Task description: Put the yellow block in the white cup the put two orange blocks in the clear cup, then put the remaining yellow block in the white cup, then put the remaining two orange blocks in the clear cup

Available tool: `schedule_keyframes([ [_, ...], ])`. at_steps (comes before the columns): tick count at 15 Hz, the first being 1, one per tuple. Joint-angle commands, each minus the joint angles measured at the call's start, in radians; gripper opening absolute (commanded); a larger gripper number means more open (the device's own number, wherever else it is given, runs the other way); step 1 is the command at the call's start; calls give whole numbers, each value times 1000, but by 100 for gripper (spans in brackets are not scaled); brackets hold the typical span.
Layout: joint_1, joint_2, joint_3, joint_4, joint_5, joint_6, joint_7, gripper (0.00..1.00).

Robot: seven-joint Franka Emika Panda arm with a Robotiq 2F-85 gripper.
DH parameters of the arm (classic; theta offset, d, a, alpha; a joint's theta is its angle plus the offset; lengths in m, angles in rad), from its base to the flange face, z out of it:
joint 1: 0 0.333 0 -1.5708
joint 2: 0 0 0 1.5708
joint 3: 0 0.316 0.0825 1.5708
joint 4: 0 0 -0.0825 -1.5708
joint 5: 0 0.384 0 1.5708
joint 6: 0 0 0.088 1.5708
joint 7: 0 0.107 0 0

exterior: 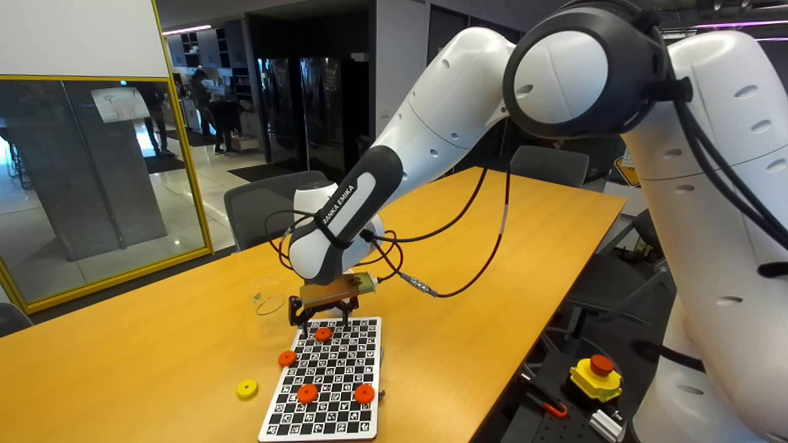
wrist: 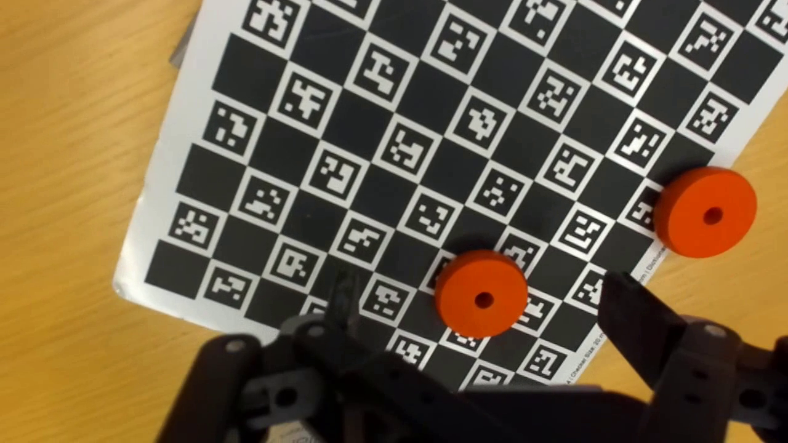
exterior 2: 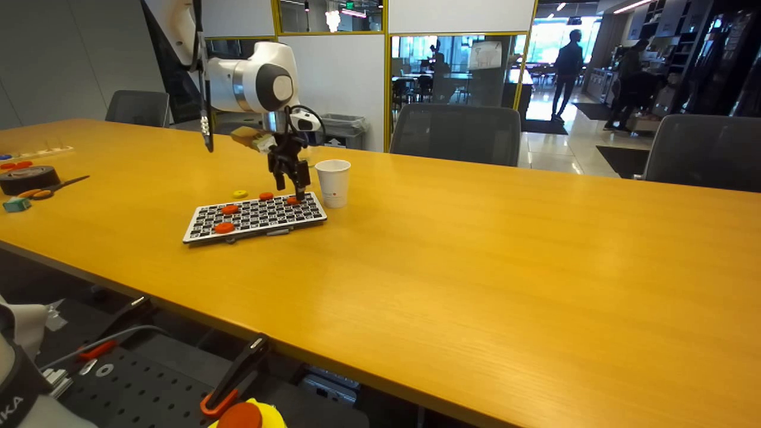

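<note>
My gripper (wrist: 480, 282) is open over the checkered board (exterior: 332, 363), its fingers (wrist: 634, 326) on either side of an orange block (wrist: 481, 294) and apart from it. In an exterior view that same block (exterior: 323, 335) lies at the board's far end. Another orange block (exterior: 287, 359) sits on the board's edge, and two more (exterior: 307, 394) lie nearer. A yellow block (exterior: 247, 389) rests on the table beside the board; the other yellow block is hidden or out of view. The white cup (exterior 2: 334, 184) stands upright past the board's end, its inside unseen. Beyond the gripper is the clear cup (exterior: 269, 298).
On the table in an exterior view are a tape roll (exterior 2: 28, 179), scissors (exterior 2: 56, 187), a small green block (exterior 2: 16, 205) and a peg stand (exterior 2: 47, 151) with coloured discs near it. The table's front edge (exterior 2: 178, 306) has clamps. Chairs (exterior 2: 455, 139) stand behind.
</note>
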Motion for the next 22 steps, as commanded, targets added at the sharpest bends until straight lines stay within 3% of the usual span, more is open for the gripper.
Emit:
schedule_keyframes([
  [1, 37, 53, -35, 76, -35, -18, 62, 100],
  [22, 30, 94, -39, 144, -21, -119, 72, 100],
])
